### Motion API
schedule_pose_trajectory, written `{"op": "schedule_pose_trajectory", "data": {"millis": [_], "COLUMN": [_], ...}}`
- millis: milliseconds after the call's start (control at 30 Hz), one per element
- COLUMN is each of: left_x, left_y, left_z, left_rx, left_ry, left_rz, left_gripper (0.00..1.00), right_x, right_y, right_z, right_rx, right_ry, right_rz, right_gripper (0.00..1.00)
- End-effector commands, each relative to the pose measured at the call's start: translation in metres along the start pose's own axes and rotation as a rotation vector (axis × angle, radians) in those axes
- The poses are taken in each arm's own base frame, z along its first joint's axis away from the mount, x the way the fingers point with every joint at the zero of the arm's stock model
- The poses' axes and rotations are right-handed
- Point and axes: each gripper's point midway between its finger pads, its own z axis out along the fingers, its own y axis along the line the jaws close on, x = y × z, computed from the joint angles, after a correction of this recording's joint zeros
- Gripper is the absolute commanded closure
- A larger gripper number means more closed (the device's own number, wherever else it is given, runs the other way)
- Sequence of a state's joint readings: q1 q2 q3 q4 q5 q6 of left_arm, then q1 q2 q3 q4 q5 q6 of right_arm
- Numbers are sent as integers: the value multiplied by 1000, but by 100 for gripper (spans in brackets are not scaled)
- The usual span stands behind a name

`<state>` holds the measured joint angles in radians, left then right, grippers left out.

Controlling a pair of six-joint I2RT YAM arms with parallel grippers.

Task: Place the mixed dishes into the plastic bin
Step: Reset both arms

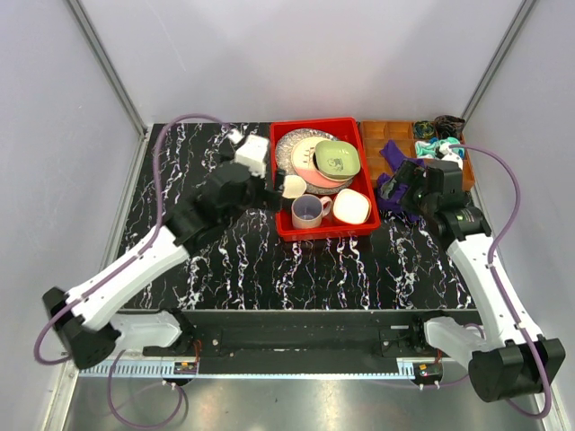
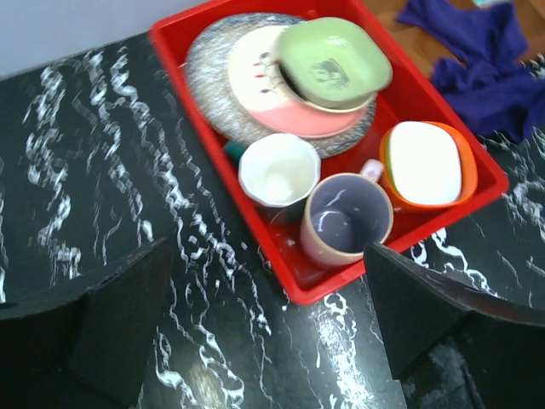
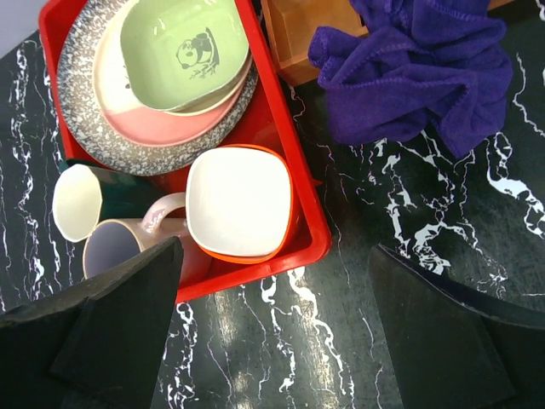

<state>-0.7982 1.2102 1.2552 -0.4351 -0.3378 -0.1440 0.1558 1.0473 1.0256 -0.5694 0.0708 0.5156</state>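
From the overhead view, the red plastic bin [image 1: 325, 231] stands on the black marbled tabletop [image 1: 234, 260], toward 12 o'clock from the middle and close to the far edge. All the dishes I can make out are inside it.

The big speckled grey plate [image 2: 209, 77] lies flat in the far half of the bin, at its 12 o'clock end. The pink-cream plate [image 2: 298, 119] lies on top of it, and the light green bowl [image 2: 334, 53] tops the stack, shifted toward 1 o'clock. A pale rim shows under that bowl, but I cannot tell what it belongs to. The dark green mug [image 2: 277, 170], white inside, stands at 8 o'clock in the bin. The mauve cup [image 2: 345, 217] stands just beside it at 6 o'clock, and the orange-white bowl [image 2: 423, 164] sits at 5 o'clock, touching the cup's handle.

My left tool [image 2: 268, 256] hovers at the bin's 9 o'clock side. Its fingers are spread wide with nothing between them. My right tool [image 3: 274, 251] is at the bin's 3 o'clock side, also spread wide and holding nothing.

A purple cloth [image 3: 417, 68] is bunched on the tabletop just past the bin at 3 o'clock, against the brown compartmented tray [image 1: 395, 135].
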Motion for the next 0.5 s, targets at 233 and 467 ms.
{"op": "schedule_pose_trajectory", "data": {"millis": [233,467], "left_x": [62,62], "left_y": [62,75], "left_z": [-49,-66], "left_rx": [-268,-293], "left_ry": [-65,-125], "left_rz": [-307,-349], "left_gripper": [1,1], "right_x": [-3,-1], "right_y": [-15,-18], "right_z": [-13,-16], "right_rx": [26,32], "right_ry": [-80,-85], "right_rz": [-28,-36], "right_gripper": [0,0]}}
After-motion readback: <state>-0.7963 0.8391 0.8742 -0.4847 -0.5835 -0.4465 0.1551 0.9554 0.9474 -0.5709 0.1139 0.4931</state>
